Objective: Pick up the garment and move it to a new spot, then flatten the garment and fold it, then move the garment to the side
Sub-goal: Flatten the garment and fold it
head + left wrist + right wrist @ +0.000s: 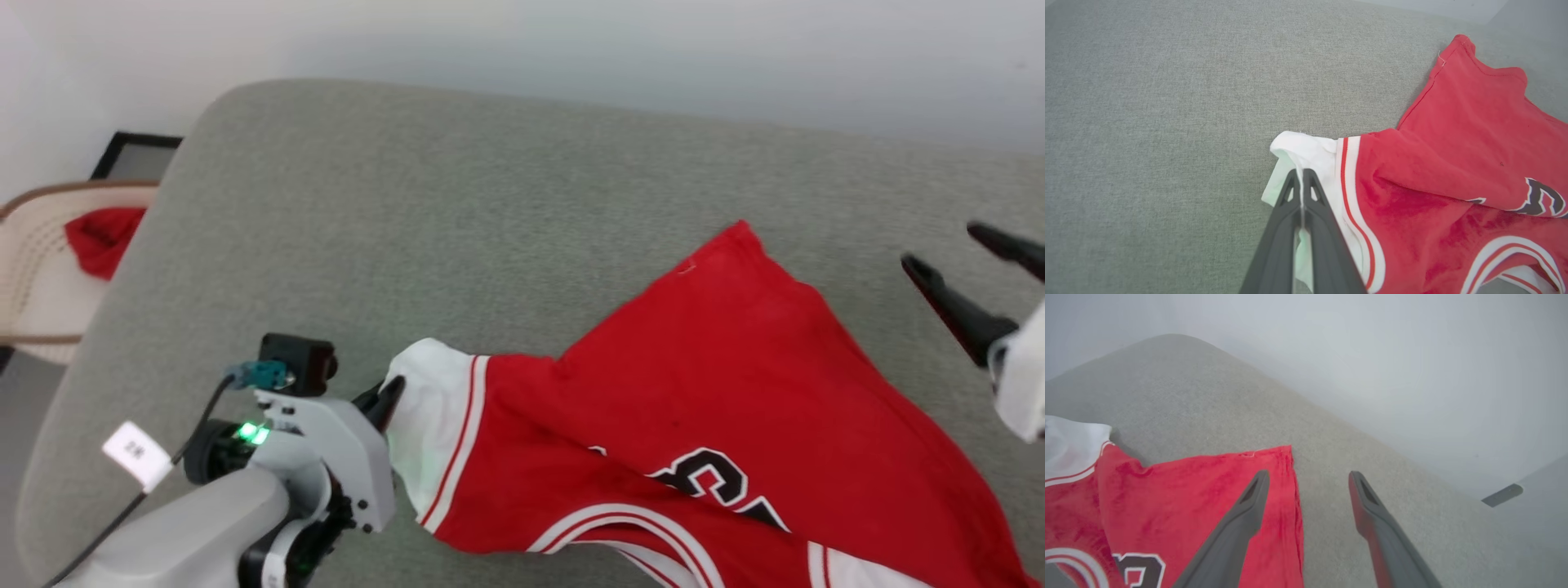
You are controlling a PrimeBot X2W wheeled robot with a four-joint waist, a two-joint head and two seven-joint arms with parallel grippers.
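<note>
red garment (718, 392), white edge between left fingers (1278, 241).

Left forearm (192, 523): smooth, rounded pale grey shell. Black collar (206, 457) at the wrist, with a small green light (253, 432) glowing beside it. Wrist housing (335, 445): off-white and flat-sided, dark fastener at the lower corner. On top, a black boxy camera block (298, 363) with a teal plug (263, 375). Thin black cable (122, 513) carries a white tag (135, 451), print too small to read. Left jaws: long, tapering dark grey fingers (1278, 249), triangular cut-outs near the tips. Right jaws: matching dark fingers (1237, 531), an oblong slot near each tip. White housing (1020, 392) behind them.
</note>
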